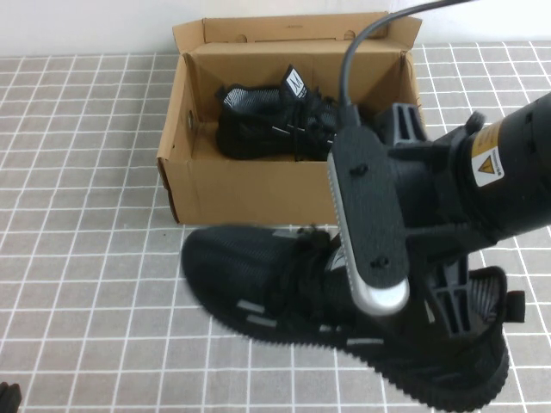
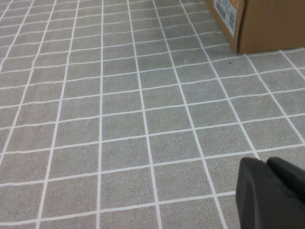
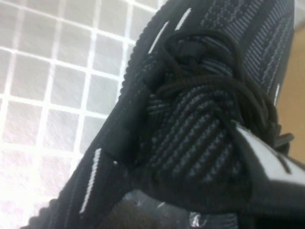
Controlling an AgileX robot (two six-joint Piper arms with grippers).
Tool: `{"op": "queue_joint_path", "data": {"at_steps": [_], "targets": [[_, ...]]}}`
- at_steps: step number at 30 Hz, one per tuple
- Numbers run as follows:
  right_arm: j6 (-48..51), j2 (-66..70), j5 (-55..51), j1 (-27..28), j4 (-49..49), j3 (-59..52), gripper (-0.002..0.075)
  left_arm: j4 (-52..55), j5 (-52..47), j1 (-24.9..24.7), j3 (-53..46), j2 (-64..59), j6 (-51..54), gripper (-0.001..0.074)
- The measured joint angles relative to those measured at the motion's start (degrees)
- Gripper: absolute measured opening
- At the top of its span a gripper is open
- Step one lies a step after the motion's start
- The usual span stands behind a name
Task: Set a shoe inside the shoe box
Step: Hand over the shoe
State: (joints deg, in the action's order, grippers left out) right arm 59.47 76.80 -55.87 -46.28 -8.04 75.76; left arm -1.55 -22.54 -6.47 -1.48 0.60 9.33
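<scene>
The shoe [image 1: 275, 292], a black knit sneaker with white dashes, lies across the near side of the shoe box [image 1: 258, 185], toe to the left, and looks raised off the cloth. My right gripper [image 1: 449, 303] is shut on the shoe at its collar near the tongue. Up close in the right wrist view are the shoe's laces [image 3: 209, 81] and tongue [image 3: 190, 138]. The brown shoe box stands open with the mate shoe [image 1: 275, 120] inside. My left gripper [image 1: 7, 397] is parked at the near left corner, shut and empty [image 2: 267, 164].
A grey cloth with a white grid [image 1: 86, 258] covers the table. The box's lid flap [image 1: 293, 30] stands up at the back. The right arm's wrist camera and cable [image 1: 366, 206] hang over the shoe. A box corner [image 2: 267, 24] shows far from the left gripper.
</scene>
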Motion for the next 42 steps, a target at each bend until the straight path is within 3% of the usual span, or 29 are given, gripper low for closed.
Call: {"op": "queue_joint_path", "data": {"at_steps": [11,20,25,33,42], "targets": [[3.54,0.0,-7.87,0.0,-5.39,0.84,-0.0004,1.0,1.16,0.0,0.0,0.0,0.57,-0.0001],[3.81,0.0,-8.88,0.0,-8.68,1.12,-0.0004,-14.05,15.23,0.0,0.0,0.0,-10.23,-0.0001],[3.81,0.0,-8.99,0.0,-8.77,1.12,-0.0004,-15.67,20.94,0.0,0.0,0.0,-12.16,-0.0001],[3.81,0.0,-9.32,0.0,-8.77,1.12,-0.0004,-17.05,-2.07,-4.33,16.48,-7.2,-12.97,-0.0001],[3.81,0.0,-9.45,0.0,-8.77,1.12,-0.0004,-32.11,-18.25,-13.38,34.51,-25.92,-3.13,-0.0001]]}}
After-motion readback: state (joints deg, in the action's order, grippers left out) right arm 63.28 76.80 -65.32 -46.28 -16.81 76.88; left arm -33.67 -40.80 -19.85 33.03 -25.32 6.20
